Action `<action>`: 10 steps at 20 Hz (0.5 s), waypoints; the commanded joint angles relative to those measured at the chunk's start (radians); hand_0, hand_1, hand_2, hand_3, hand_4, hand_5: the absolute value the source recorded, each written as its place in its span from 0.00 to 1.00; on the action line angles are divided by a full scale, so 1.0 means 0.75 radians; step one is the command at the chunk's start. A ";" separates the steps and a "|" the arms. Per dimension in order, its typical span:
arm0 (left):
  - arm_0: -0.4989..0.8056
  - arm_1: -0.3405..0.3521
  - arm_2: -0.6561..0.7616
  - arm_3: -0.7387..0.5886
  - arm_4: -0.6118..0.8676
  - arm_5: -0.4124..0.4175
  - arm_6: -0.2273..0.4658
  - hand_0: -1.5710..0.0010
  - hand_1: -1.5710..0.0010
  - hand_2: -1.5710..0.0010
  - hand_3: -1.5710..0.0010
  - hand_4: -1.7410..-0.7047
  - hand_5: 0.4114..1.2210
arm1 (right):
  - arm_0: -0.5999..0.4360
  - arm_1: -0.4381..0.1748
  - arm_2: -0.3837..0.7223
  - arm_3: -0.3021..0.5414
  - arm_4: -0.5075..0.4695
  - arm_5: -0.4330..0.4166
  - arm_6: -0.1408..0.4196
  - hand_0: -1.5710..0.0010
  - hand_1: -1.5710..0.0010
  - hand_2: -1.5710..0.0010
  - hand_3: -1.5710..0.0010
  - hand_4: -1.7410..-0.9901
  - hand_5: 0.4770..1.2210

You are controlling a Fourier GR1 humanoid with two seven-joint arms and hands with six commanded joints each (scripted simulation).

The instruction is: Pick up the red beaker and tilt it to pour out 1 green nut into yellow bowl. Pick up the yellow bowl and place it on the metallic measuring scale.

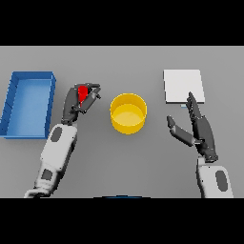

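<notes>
Red beaker in curled left hand

Between the round yellow bowl and the flat metallic square scale the grey table lies bare, and only the open right hand stands near this way. On the bowl's other side, the left hand, curled around the small red beaker, leaves a narrow gap. The blue rectangular tray blocks the far left edge.

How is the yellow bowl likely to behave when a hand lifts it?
The yellow bowl looks rigid, with straight thick walls, so it should probably hold shape in a grasp. Its wide, low form suggests it will not tip easily. Its smooth sides might slip; the open right hand would likely need a firm wrap.
</notes>
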 commanded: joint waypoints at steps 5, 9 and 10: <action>0.003 0.004 -0.034 -0.050 -0.031 0.007 0.010 0.03 0.04 0.04 0.07 0.22 0.97 | 0.018 -0.002 0.007 -0.035 0.006 -0.002 -0.014 1.00 1.00 1.00 1.00 0.60 0.24; 0.000 0.014 -0.040 -0.164 -0.044 -0.006 0.075 0.01 0.01 0.01 0.03 0.23 0.99 | 0.021 -0.003 0.018 -0.035 0.018 0.001 -0.018 1.00 1.00 1.00 1.00 0.60 0.25; -0.002 0.019 -0.052 -0.183 -0.062 -0.006 0.073 0.01 0.01 0.01 0.02 0.23 0.99 | 0.020 0.003 0.022 -0.025 0.028 -0.005 -0.025 1.00 1.00 1.00 1.00 0.59 0.25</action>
